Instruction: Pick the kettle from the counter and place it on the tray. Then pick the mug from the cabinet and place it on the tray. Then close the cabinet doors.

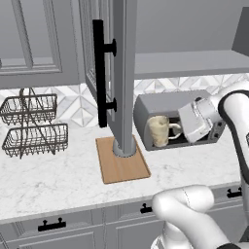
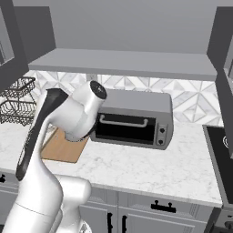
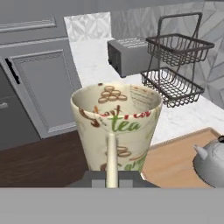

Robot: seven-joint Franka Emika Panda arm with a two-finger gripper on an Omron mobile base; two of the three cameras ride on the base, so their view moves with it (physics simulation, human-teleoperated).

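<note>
We are carrying the mug (image 1: pixel 158 130), gripper (image 3: pixel 112 177) clamped on its handle, toward the tray (image 1: pixel 121 168) where the kettle (image 3: pixel 212 162) is already sitting

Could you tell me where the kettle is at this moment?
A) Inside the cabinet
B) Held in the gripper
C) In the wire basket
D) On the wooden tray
D: the kettle sits on the tray in the hand view, while the gripper is shut on the mug.
</note>
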